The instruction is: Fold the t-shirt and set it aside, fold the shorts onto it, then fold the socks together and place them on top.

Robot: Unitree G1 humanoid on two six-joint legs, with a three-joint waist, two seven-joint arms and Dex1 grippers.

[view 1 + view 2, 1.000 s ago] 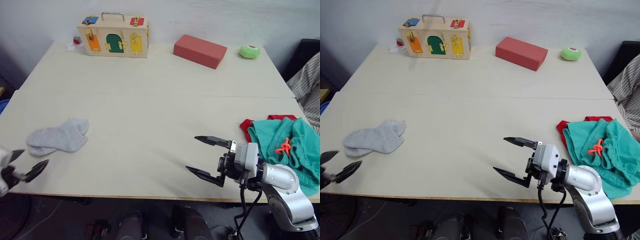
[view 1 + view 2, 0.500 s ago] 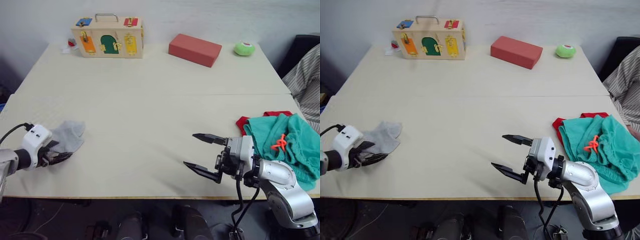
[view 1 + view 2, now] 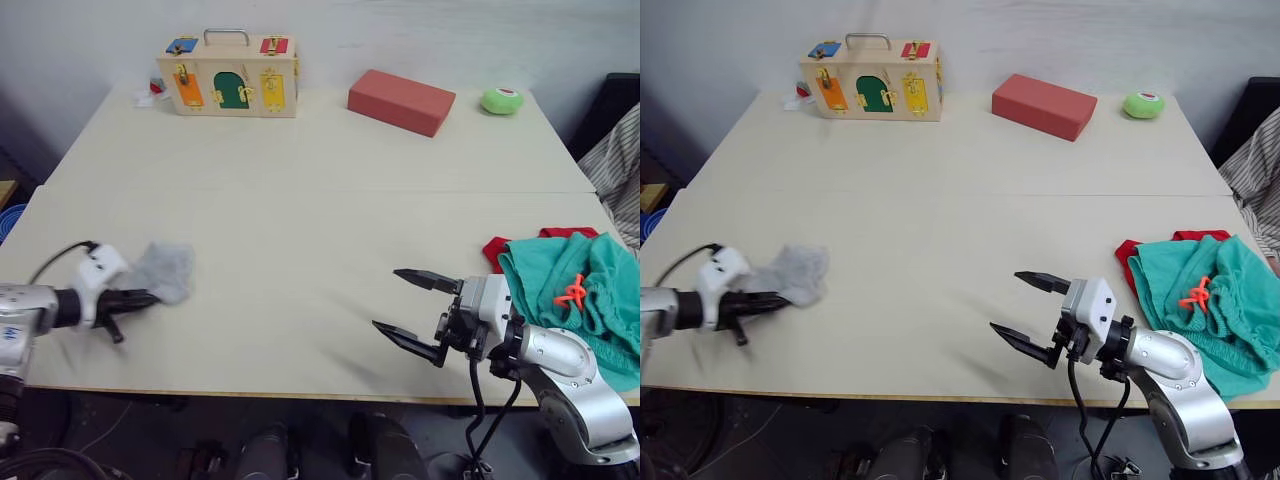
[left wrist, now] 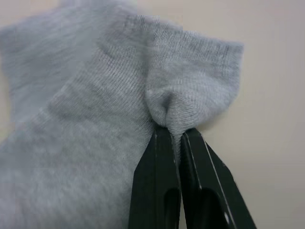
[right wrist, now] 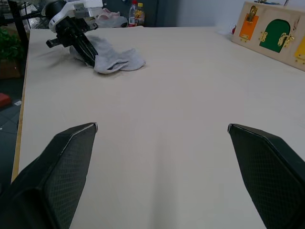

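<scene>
The light grey socks [image 3: 166, 270] lie bunched near the table's front left. My left gripper [image 3: 142, 297] is shut on a pinched fold of them; up close the two black fingers [image 4: 159, 162] press together on the knit [image 4: 95, 124]. My right gripper [image 3: 390, 300] hovers open over bare table at the front right, nothing between its fingers; its wrist view shows the socks [image 5: 116, 59] and the left gripper [image 5: 88, 53] far ahead. The teal shorts [image 3: 585, 300] with an orange drawstring lie on the red t-shirt [image 3: 495, 250], of which corners peek out, at the right edge.
A wooden latch box [image 3: 227, 75], a red brick-like block [image 3: 401, 100] and a green ball [image 3: 500, 100] stand along the table's far edge. Striped cloth [image 3: 625, 165] hangs past the right side. The table [image 3: 300, 200] has a seam across its middle.
My left gripper came in from the table's front left edge, pushed the socks to the right, bunching them, and has just shut on them. The right arm has stayed put.
</scene>
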